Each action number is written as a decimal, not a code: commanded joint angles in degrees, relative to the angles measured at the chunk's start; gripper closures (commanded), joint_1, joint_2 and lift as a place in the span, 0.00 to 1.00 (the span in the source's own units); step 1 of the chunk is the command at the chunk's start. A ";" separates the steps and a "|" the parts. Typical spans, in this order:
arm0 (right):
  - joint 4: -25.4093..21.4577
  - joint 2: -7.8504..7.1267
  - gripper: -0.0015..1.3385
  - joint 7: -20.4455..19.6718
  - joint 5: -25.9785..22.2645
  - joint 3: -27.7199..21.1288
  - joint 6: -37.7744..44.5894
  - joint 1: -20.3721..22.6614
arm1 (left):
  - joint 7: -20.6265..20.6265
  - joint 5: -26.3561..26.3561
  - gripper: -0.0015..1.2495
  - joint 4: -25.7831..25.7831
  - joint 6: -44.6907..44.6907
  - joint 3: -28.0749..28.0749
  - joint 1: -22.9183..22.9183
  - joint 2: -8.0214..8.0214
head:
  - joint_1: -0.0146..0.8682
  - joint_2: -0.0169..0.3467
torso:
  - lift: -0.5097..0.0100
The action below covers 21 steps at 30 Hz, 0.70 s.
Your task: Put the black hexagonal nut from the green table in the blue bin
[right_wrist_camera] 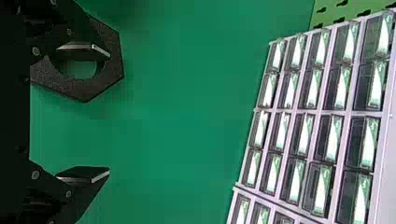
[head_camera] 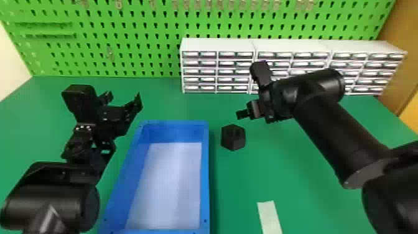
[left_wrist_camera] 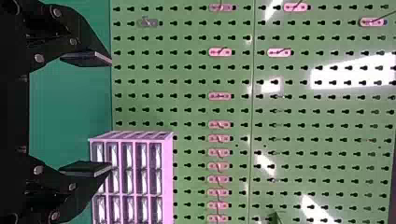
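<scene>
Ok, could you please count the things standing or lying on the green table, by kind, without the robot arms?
Black nut: 1
Blue bin: 1
Pale strip: 1
White drawer cabinets: 3
Total: 6

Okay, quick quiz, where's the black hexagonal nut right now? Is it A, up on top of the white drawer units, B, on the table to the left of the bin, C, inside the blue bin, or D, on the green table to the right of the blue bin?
D: the head view shows the nut on the green table, just outside the right wall of the blue bin.
</scene>
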 commanded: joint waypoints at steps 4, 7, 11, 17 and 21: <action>0.13 0.05 0.30 0.00 -1.32 1.08 -2.00 0.60 | -0.08 0.09 0.37 0.01 -0.08 -0.34 -0.31 0.00 | 0.79 0.19 | 0.79; 0.22 0.05 0.30 0.00 -2.02 2.14 -3.05 1.04 | -0.08 0.09 0.37 0.01 0.01 -0.34 -0.31 0.00 | 0.79 0.19 | 0.79; 0.39 0.05 0.30 0.00 -2.81 3.37 -5.25 1.66 | -0.08 0.00 0.37 -0.08 -0.08 -0.43 -0.40 0.00 | 0.79 0.19 | 0.79; 1.53 0.05 0.30 0.00 -4.48 4.86 -8.50 2.80 | -0.17 0.00 0.37 -0.08 -0.08 -0.34 -0.58 0.00 | 0.79 0.19 | 0.79; 2.59 0.05 0.30 0.00 -4.66 5.56 -9.64 3.07 | -0.26 0.00 0.37 -0.17 -0.08 -0.34 -0.67 0.00 | 0.79 0.19 | 0.79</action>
